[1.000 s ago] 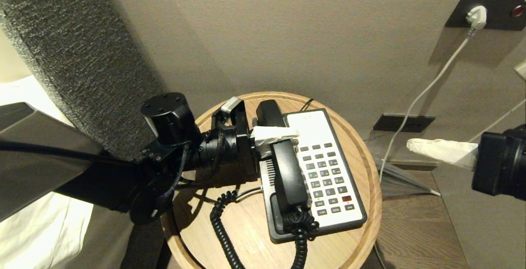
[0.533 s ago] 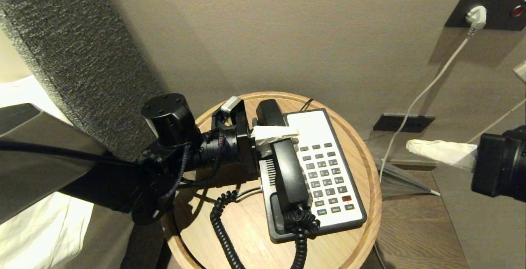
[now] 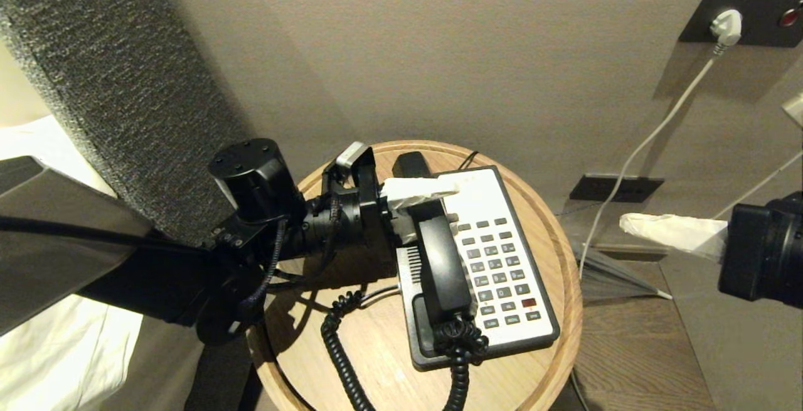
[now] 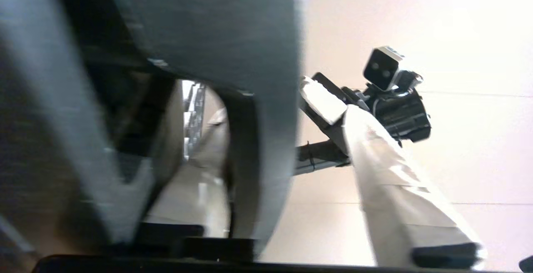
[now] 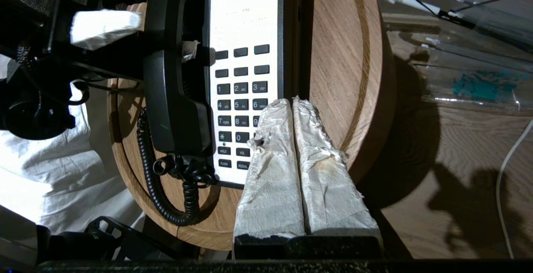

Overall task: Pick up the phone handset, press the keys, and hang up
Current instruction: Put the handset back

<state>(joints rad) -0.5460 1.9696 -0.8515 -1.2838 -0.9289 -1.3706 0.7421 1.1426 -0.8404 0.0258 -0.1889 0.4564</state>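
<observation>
The phone handset (image 3: 441,259) lies in its cradle on the phone, long axis near-to-far, left of the keys (image 3: 499,268). The left gripper (image 3: 421,205) straddles its far part, fingers spread, gripping nothing. The right gripper (image 5: 291,110) waits clenched at the right.

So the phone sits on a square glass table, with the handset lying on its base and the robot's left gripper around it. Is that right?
Not quite: the table is round and wooden, as the head view shows. The rest holds: the handset lies on the phone base, with the left gripper around its upper part.
</observation>
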